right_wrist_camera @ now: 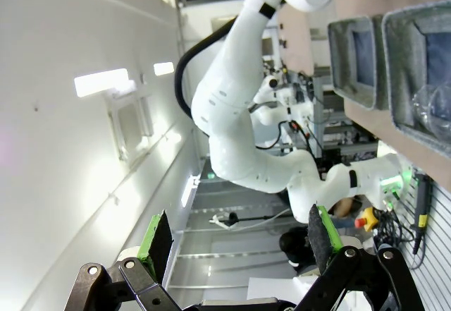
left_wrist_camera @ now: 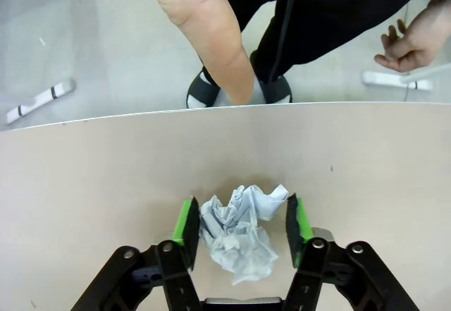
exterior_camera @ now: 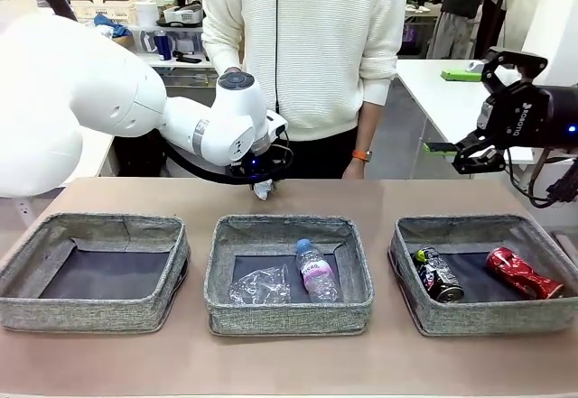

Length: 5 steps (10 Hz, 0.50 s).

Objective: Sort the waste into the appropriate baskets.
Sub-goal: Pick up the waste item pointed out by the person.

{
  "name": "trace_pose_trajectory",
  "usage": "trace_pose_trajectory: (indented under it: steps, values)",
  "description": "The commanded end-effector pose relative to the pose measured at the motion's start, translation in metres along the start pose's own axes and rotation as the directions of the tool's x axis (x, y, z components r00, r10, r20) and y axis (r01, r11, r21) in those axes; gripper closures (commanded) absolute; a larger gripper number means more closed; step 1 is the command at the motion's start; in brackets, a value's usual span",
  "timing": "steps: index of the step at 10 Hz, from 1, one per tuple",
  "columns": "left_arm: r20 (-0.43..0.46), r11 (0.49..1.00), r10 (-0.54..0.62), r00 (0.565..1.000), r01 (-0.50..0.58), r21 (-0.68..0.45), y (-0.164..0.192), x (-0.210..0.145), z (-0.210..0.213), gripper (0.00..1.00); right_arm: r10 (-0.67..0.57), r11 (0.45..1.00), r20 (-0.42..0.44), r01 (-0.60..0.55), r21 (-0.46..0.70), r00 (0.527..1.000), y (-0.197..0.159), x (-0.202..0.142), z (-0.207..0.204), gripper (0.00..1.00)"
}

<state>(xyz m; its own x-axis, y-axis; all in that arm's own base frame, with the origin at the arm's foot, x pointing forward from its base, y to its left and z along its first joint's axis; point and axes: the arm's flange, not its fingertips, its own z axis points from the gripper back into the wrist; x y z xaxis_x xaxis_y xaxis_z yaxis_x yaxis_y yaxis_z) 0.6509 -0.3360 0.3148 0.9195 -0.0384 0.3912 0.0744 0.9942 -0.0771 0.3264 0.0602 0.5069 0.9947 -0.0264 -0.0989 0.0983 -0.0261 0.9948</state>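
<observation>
Two green-padded fingers of the left gripper [left_wrist_camera: 239, 230] straddle the crumpled white paper wad [left_wrist_camera: 239, 237] just beyond the middle grey woven basket [exterior_camera: 289, 312], jaws not yet clamped; right gripper [right_wrist_camera: 239, 244] gapes open.

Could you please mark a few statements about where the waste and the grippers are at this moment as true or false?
1. The white paper wad lies between the left gripper's green pads. True.
2. The clear bottle is in the left basket. False: it lies in the middle basket, beside the crumpled clear plastic.
3. Both cans lie in the right basket. True.
4. The right gripper holds a can. False: it is open, empty, raised off the table.
</observation>
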Motion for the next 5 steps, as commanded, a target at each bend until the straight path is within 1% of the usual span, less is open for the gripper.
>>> trace_pose_trajectory:
  steps: [1, 2, 3, 4, 5]
  values:
    - [0.007, 0.999, 0.004, 1.000, -0.005, 0.041, -0.0008, -0.0017, -0.0010, 1.00, 0.007, 1.000, 0.002, -0.007, 0.028, 1.000, 0.0032, 0.0008, -0.0016, 0.00]
    - [-0.001, 0.999, 0.000, 1.000, 0.000, 0.049, -0.0011, -0.0018, -0.0030, 0.86, 0.007, 1.000, 0.002, -0.007, 0.028, 1.000, 0.0032, 0.0008, -0.0016, 0.00]
    - [-0.009, 0.999, -0.006, 1.000, 0.007, 0.054, -0.0015, -0.0031, -0.0041, 0.97, 0.007, 1.000, 0.002, -0.007, 0.028, 1.000, 0.0032, 0.0008, -0.0016, 0.00]
    - [-0.007, 0.997, -0.019, 1.000, 0.019, 0.073, -0.0012, -0.0051, -0.0044, 1.00, 0.007, 1.000, 0.002, -0.007, 0.028, 1.000, 0.0032, 0.0008, -0.0016, 0.00]
    - [-0.013, 0.997, -0.018, 1.000, 0.019, 0.075, -0.0004, -0.0072, -0.0037, 1.00, 0.007, 1.000, 0.002, -0.007, 0.028, 1.000, 0.0032, 0.0008, -0.0016, 0.00]
